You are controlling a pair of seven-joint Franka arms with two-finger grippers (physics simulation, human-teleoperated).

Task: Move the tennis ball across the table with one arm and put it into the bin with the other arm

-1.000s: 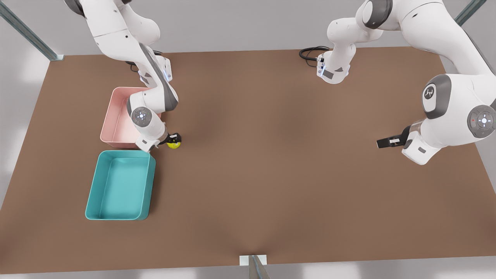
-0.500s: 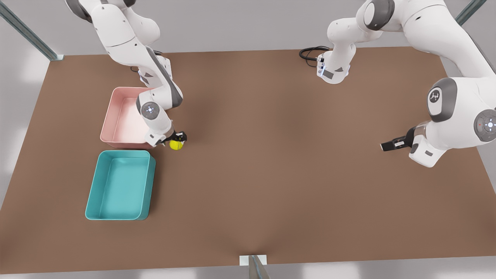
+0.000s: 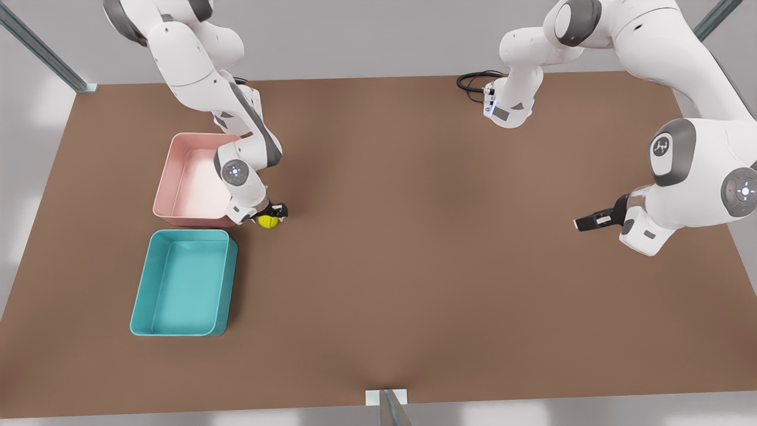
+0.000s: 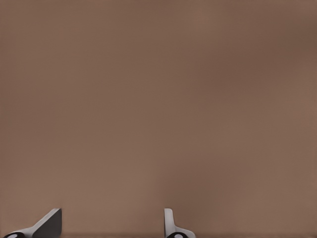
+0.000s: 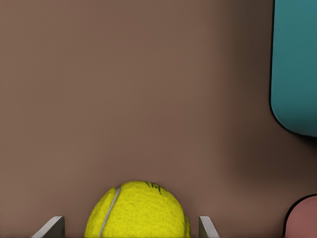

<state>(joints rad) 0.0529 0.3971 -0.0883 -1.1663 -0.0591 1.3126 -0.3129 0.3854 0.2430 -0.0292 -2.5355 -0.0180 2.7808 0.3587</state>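
Straddled small fuzzy yellow-green tennis ball (image 5: 137, 209) with spread right gripper (image 5: 131, 229), seemingly untouched; light, grippy, best pinched across middle. Left gripper (image 4: 111, 225) idled spread.

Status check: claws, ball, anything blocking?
Right claw open around tennis ball, beside pink bin. Left claw open, waiting over the table. Nothing in the way.

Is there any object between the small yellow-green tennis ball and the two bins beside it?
Nothing visible: only bare brown table lies between the yellow-green tennis ball, flanked by the right gripper fingers, and the pink bin or the teal bin.
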